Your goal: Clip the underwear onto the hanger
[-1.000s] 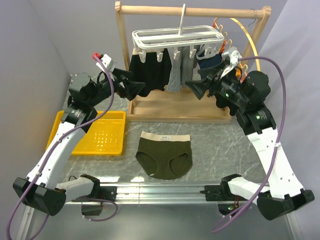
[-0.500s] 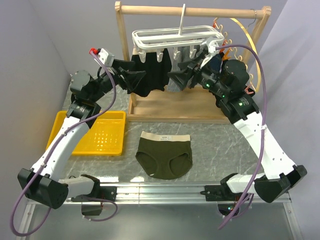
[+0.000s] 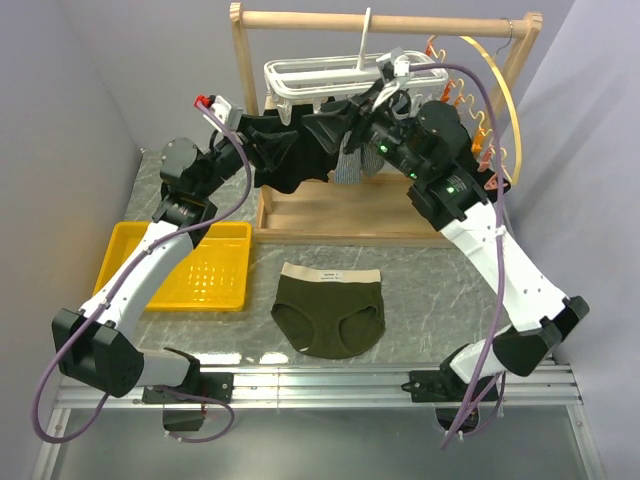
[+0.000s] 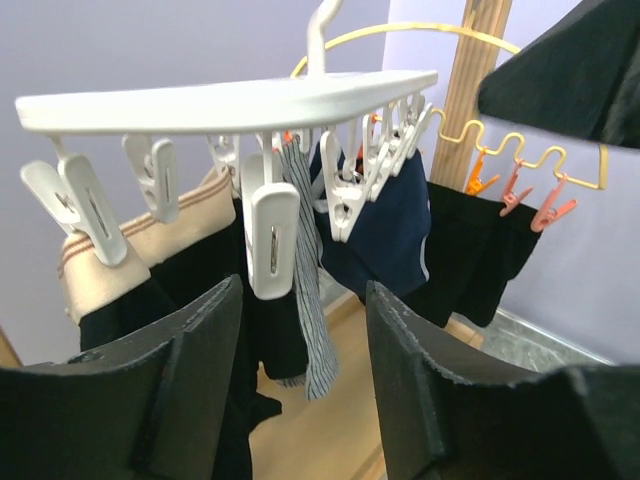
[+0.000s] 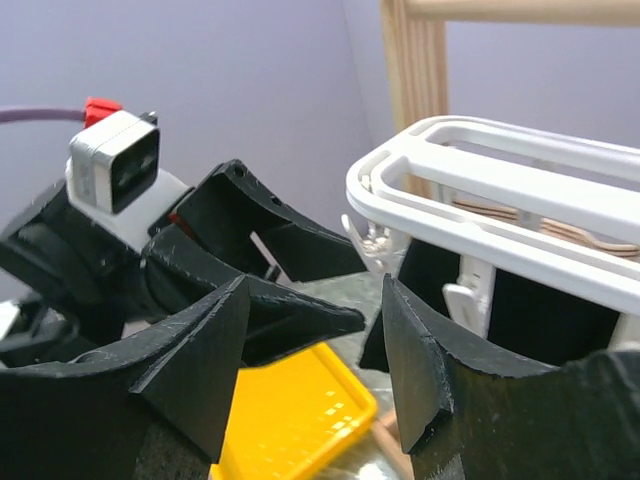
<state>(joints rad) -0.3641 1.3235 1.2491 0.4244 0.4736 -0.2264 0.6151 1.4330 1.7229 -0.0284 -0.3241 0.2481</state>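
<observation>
I see left gripper (image 4: 305, 300) raised, blunt black fingers spread, smooth white plastic clip (image 4: 270, 235) showing above gap. Soft olive underwear (image 3: 330, 315) flat on marbled table (image 3: 440, 290), well below both grippers. White grid hanger (image 3: 300, 75) on wooden rack (image 3: 390, 20). Right gripper (image 5: 315, 290) beside hanger, fingers apart.

Two robot arms, left arm (image 3: 150, 270) and right arm (image 3: 510, 270), each carry one two-fingered tool: the left tool (image 4: 300, 300) and the right tool (image 5: 312, 300). On the counter (image 3: 440, 280) are one pair of olive underwear (image 3: 330, 315) and one yellow tray (image 3: 215, 265). One wooden rack (image 3: 300, 20) bears one white hanger (image 3: 300, 75) and one yellow hoop (image 3: 510, 100). Three orange clips (image 4: 515, 187) show in the left wrist view. One striped cloth (image 4: 305, 270) and one navy garment (image 4: 390, 235) hang among black pieces and white clips too overlapped to count.
</observation>
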